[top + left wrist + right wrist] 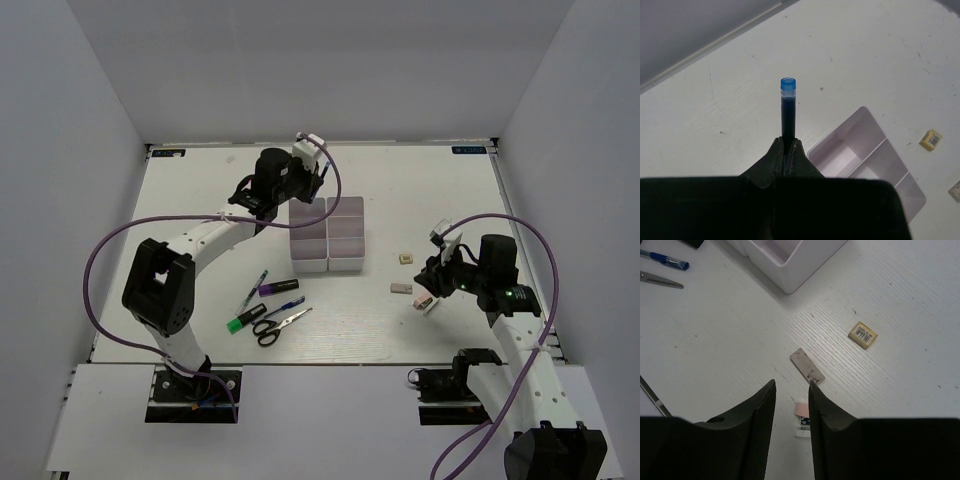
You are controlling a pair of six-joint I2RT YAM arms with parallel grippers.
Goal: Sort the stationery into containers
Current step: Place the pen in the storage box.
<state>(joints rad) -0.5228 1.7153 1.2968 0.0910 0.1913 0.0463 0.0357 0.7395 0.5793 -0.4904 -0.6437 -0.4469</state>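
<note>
The left gripper (787, 146) is clenched on a blue marker (787, 107). It grips the dark barrel low down, and the blue cap points away from the wrist. The marker is held above bare tabletop (715, 330), just beside the far left corner of the bins (327, 236), not over any compartment.

The right gripper (790, 390) is released, its jaws apart and holding nothing. It hangs over the right side of the tabletop. A pink-white piece (801, 410) lies below it, partly hidden by one finger. Just beyond the fingertips lies a grey eraser (807, 366), and farther off is a beige eraser (863, 335) with a printed label.

In front of the bins to the left, the scissors (278, 323), the purple marker (279, 287), the green marker (245, 319) and a thin pen (253, 288) lie loose. A blue pen (665, 260) lies just beside the scissor blades.
</note>
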